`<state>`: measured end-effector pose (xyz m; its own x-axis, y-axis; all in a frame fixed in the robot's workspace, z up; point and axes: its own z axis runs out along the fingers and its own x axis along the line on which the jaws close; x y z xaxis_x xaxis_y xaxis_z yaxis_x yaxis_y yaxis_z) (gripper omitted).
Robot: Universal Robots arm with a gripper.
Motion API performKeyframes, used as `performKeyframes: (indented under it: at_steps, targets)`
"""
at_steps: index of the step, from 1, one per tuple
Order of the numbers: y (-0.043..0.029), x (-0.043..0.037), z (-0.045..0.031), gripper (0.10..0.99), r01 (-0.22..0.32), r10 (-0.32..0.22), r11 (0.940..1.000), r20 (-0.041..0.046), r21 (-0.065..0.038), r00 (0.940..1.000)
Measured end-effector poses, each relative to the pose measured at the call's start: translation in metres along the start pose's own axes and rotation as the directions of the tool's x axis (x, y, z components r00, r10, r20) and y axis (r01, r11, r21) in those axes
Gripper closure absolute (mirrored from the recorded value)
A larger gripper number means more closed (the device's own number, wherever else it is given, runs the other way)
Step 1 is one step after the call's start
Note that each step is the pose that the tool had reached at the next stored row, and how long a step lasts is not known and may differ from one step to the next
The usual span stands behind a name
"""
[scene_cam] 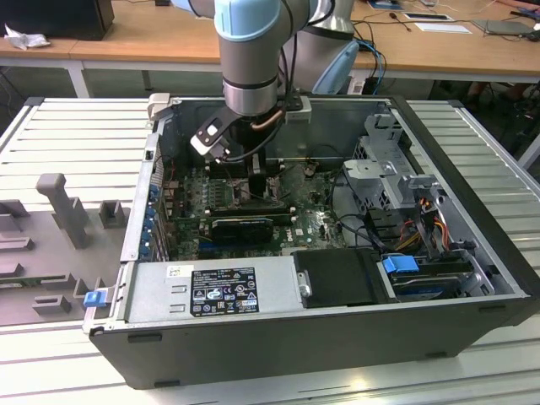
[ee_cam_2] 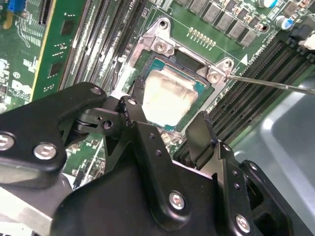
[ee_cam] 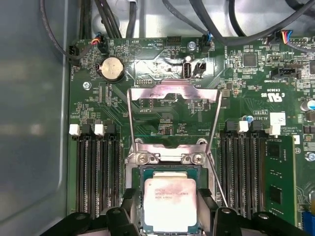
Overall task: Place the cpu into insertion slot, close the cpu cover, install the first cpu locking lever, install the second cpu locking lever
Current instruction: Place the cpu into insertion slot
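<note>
slatted metal bench (scene_cam: 76,126), open computer case (scene_cam: 253,337) — the cpu (ee_cam: 170,204) sits in the insertion slot (ee_cam_2: 172,55), the gripper (ee_cam_2: 166,120) straddling it; whether it grips, i cannot tell. the cpu cover (ee_cam: 172,96) lies open, a locking lever (ee_cam_2: 275,84) free — three steps left.

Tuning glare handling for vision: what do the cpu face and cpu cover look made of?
The cpu: bare metal lid by the look, matte pale silver with smudgy marks, soft glare. The cpu cover: thin sheet metal, possibly steel, brighter silver, sharp highlights.

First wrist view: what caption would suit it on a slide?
Gripper at the cpu, which sits in its slot; cover swung open.
</note>
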<state>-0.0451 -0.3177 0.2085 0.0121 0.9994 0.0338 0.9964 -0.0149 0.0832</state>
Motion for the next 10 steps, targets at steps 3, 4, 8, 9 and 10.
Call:
performKeyframes:
  at_steps: [3, 4, 8, 9, 10]
  targets:
    - [0.0005, 0.0002, -0.0059, 0.482, 0.000, 0.000, 1.0000, 0.0001, 0.000, 1.0000]
    - [0.0006, 0.0002, -0.0073, 0.482, 0.000, 0.000, 1.0000, 0.0001, 0.000, 1.0000]
    - [0.0009, 0.0004, -0.0113, 0.494, 0.000, 0.000, 1.0000, 0.0000, 0.000, 1.0000]
    - [0.0010, 0.0004, -0.0115, 0.561, 0.000, 0.000, 1.0000, -0.0001, 0.000, 1.0000]
    - [0.0010, 0.0004, -0.0116, 0.690, 0.000, 0.000, 1.0000, -0.0001, 0.000, 1.0000]
